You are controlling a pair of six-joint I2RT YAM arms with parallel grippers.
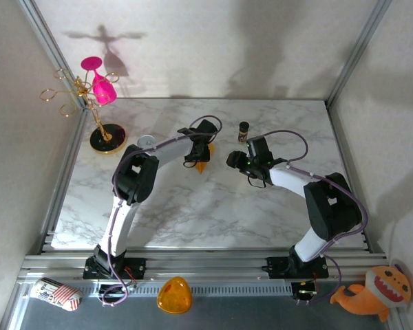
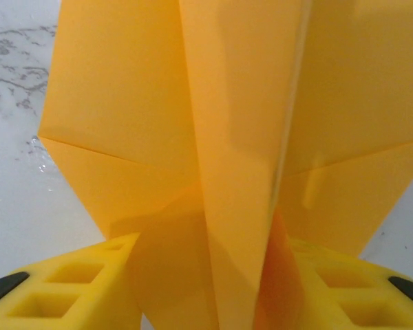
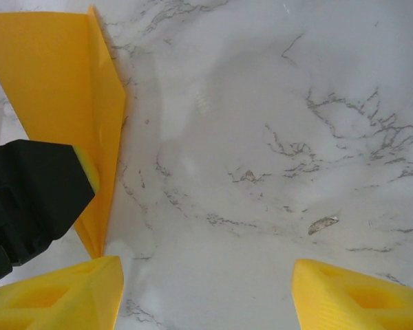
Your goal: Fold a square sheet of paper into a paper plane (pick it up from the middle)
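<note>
Bearing the paper plane [image 1: 202,165], a veined marble table [image 1: 193,213] meets pale walls [image 1: 193,41]

No lettering, label, brand, number or sign is legible on anything here.

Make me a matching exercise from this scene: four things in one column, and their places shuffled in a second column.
Things
1. paper plane
2. pink glass
3. orange dome
4. plush toy

Places
A. near right corner, off the table
B. on the gold rack, far left
C. near ledge, off the table, left of centre
D. mid-table, at the left tool

Pairs: 1-D, 2-B, 3-C, 4-A
</note>
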